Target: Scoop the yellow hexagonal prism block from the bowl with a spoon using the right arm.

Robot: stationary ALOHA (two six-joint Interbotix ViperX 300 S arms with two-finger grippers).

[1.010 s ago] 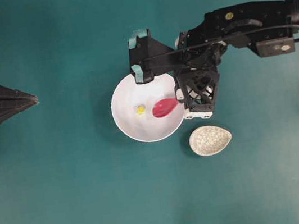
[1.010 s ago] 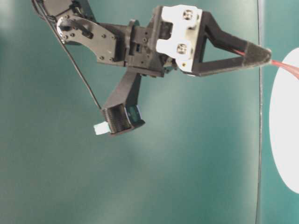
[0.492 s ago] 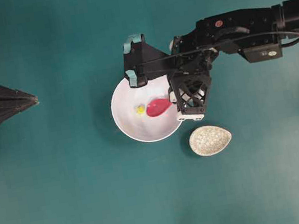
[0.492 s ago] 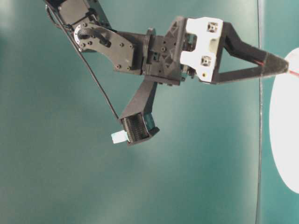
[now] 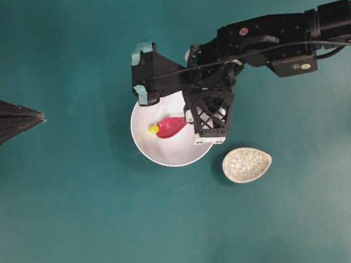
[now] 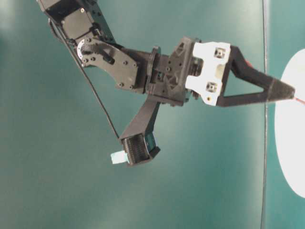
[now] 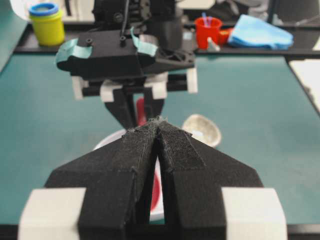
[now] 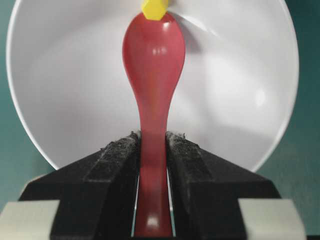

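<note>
The white bowl (image 5: 165, 153) sits at mid-table. My right gripper (image 5: 191, 123) is shut on the handle of the pink-red spoon (image 5: 171, 127), whose scoop lies inside the bowl. The tiny yellow block (image 5: 153, 129) touches the scoop's tip. In the right wrist view the spoon (image 8: 153, 65) runs straight out from my jaws (image 8: 152, 137) over the bowl (image 8: 235, 85), with the block (image 8: 154, 8) at the far tip. My left gripper (image 5: 41, 116) is shut and empty at the left edge; its tips (image 7: 159, 121) show in the left wrist view.
A small speckled egg-shaped spoon rest (image 5: 247, 164) lies right of the bowl, below my right arm (image 5: 260, 31). In the left wrist view, a yellow jar (image 7: 46, 22), red cup (image 7: 208, 31) and blue cloth (image 7: 264, 32) sit beyond the table's far edge.
My right arm has moved left, pushing the spoon across the bowl. The scoop's tip has reached the yellow block and nudged it left. The left arm has not moved.
</note>
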